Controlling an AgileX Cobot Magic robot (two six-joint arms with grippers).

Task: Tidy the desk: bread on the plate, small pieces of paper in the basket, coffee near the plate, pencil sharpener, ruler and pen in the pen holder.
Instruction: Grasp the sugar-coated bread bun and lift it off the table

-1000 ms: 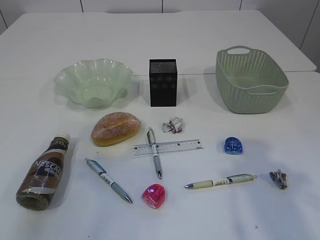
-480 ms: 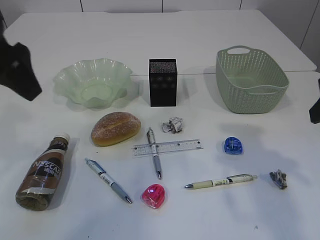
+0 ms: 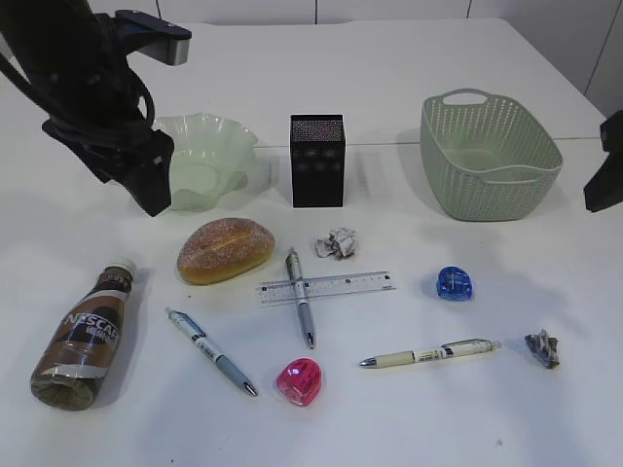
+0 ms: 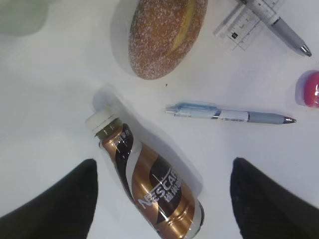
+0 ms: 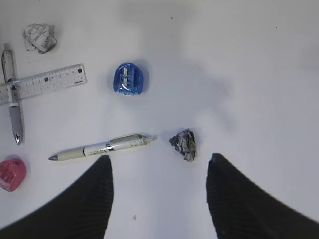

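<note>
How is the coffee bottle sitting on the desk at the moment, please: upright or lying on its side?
On its side. The coffee bottle lies flat on the desk, its white cap pointing toward the far edge of the desk.

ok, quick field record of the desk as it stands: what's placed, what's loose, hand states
plate: empty
basket: empty
pen holder: upright, between plate and basket
bread: loose on desk
coffee: lying on its side, front left
ruler: flat, one pen lying across it
other pens: two, loose
sharpeners: pink, blue, loose
paper wads: two, loose
left hand: open above coffee, empty
right hand: open, empty, above a paper wad
</note>
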